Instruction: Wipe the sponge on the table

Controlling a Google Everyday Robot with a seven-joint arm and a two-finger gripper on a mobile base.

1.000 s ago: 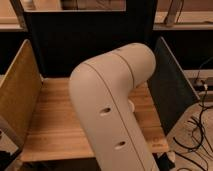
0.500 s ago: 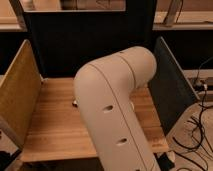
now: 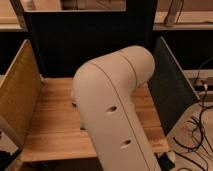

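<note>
My bulky white arm (image 3: 112, 110) covers the middle of the desk (image 3: 55, 125), hiding the sponge and my fingers; whether they are open or closed I cannot tell. Pale planks show on the left, up to a yellow panel (image 3: 17, 95); a dark panel (image 3: 172, 85) walls the right edge.

Dim warm light, soft shadows, hand out of view

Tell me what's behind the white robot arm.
Only the table beside the arm and a dark back panel show. The arm covers the table's middle, so neither the sponge nor the gripper is in view.
</note>
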